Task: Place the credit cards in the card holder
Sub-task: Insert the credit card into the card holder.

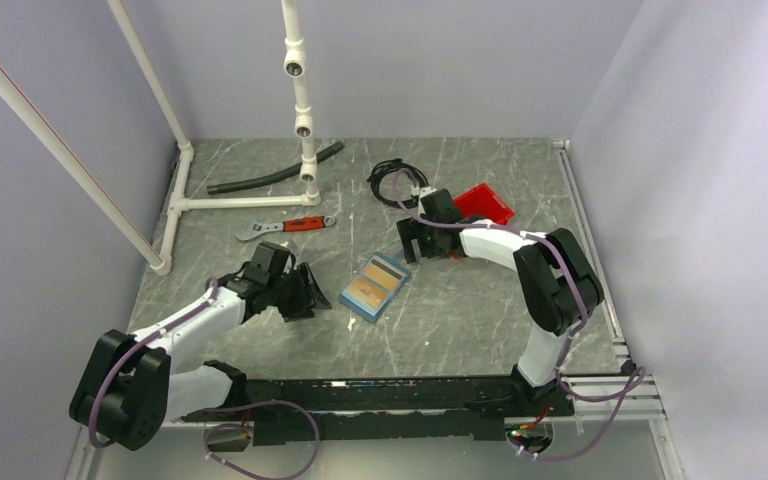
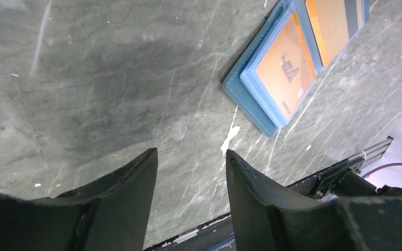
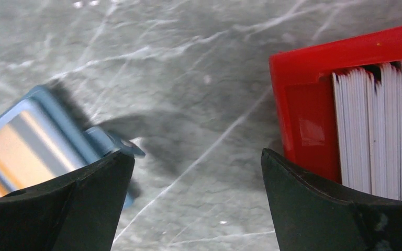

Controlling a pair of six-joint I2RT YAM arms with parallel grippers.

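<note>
Card holder point(image 1: 377, 286) untouched, all fingers point(image 2: 272, 204) spread, empty

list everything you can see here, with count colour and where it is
card holder: one, blue, lying open mid-table between the arms
credit cards: two showing, tan-orange, inside the open holder
bin: one, red, back right, beside the right gripper
stacked cards: too many to count, white, on edge in the bin
wrench: one, grey with red handle, left of centre
hose: one, black, back, by the pipe frame
cable: one, black, coiled, back centre
pipe frame: one, white, back left
table: one, grey marbled
left gripper: black, open, empty, left of the holder
right gripper: black, open, empty, between holder and bin
</note>
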